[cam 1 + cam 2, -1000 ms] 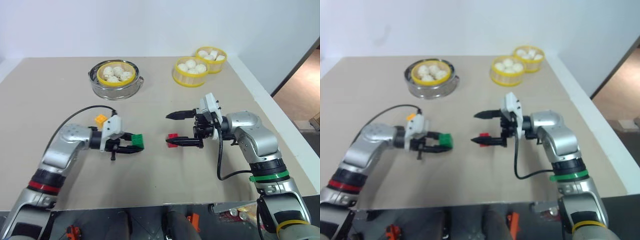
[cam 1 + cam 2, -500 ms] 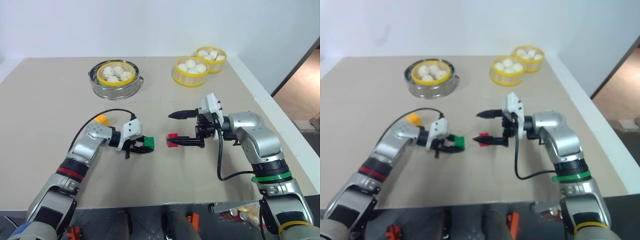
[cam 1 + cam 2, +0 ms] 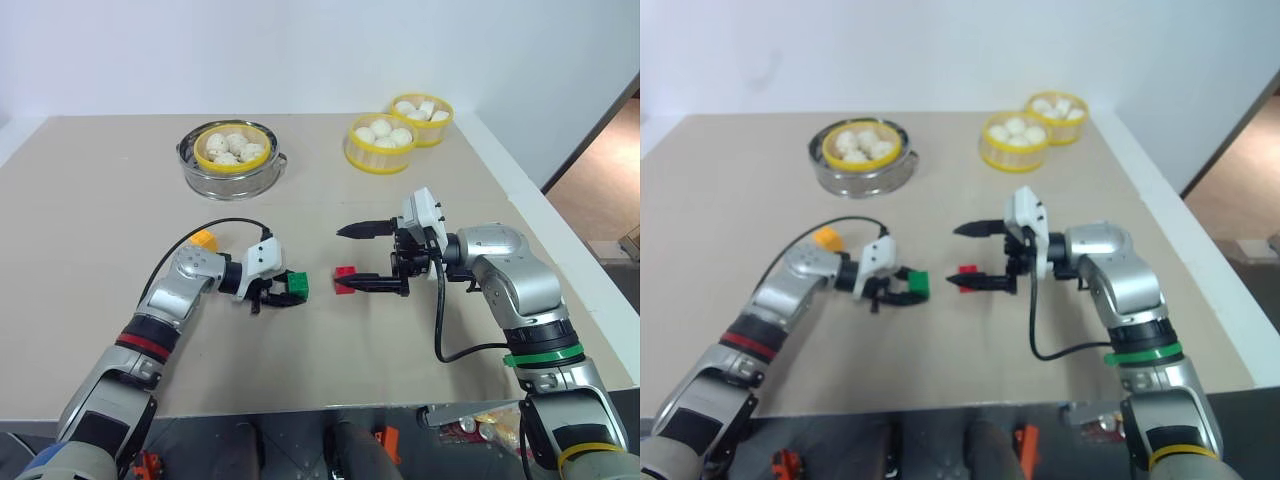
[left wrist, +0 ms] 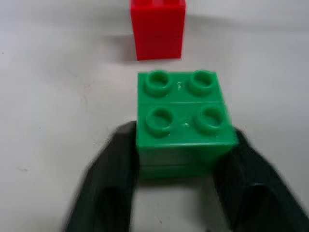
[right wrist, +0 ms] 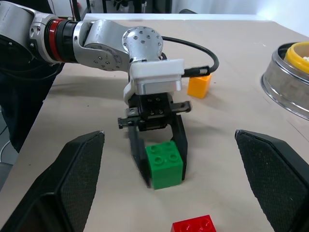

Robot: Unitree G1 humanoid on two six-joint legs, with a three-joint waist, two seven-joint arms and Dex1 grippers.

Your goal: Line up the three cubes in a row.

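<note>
The green cube (image 3: 296, 286) stands on the table just left of the red cube (image 3: 345, 277), a small gap between them. My left gripper (image 3: 287, 292) straddles the green cube, open, its fingers (image 4: 111, 169) slightly parted from the cube's sides. Further left, behind my left wrist, lies the orange-yellow cube (image 3: 203, 239). My right gripper (image 3: 340, 260) hovers open wide, just right of the red cube, with its lower finger next to that cube and nothing between the fingers. The right wrist view looks across at the green cube (image 5: 165, 164) and orange-yellow cube (image 5: 199, 85).
A steel pot (image 3: 200, 178) holding a yellow-rimmed basket of buns sits at the back left. Two more yellow bun baskets (image 3: 380, 143) (image 3: 421, 106) stand at the back right. The table's right edge (image 3: 560, 260) runs close to my right arm.
My left arm carried the green cube right and down, setting it beside the red cube, then its fingers loosened off the cube. My right arm has stayed still.
</note>
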